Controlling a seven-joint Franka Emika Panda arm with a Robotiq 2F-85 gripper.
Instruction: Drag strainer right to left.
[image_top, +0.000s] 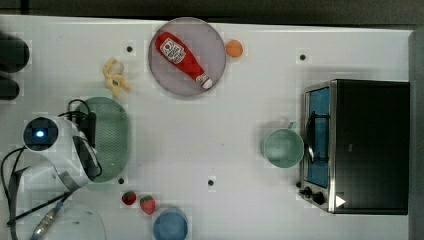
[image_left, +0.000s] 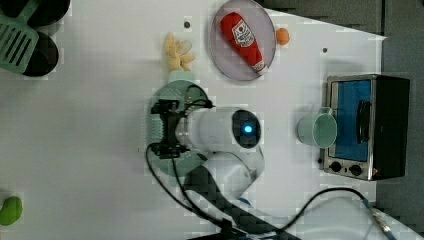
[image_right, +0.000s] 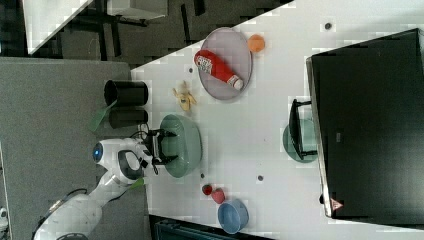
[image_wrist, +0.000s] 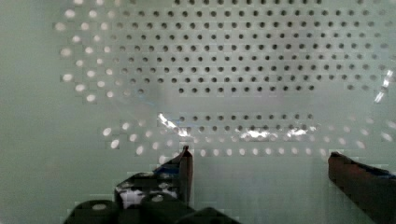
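Note:
The strainer (image_top: 114, 131) is a pale mint-green oval basin lying near the top view's left, with my arm reaching over it. In the left view my gripper (image_left: 163, 128) hangs above the strainer (image_left: 176, 91), its black fingers spread wide apart. The right view shows the gripper (image_right: 167, 146) over the near part of the strainer (image_right: 186, 145). In the wrist view the strainer's perforated floor (image_wrist: 210, 70) is very close, and the gripper (image_wrist: 259, 154) stands open just above it with nothing between its fingertips (image_wrist: 187, 156).
A grey-pink plate (image_top: 217, 40) holds a ketchup bottle (image_top: 182, 57), with an orange ball (image_top: 234, 48) beside it. A mint cup (image_top: 283, 147) stands against the toaster oven (image_top: 365, 145). A yellow toy (image_top: 116, 75), two strawberries (image_top: 139, 201) and a blue bowl (image_top: 170, 225) lie around the strainer.

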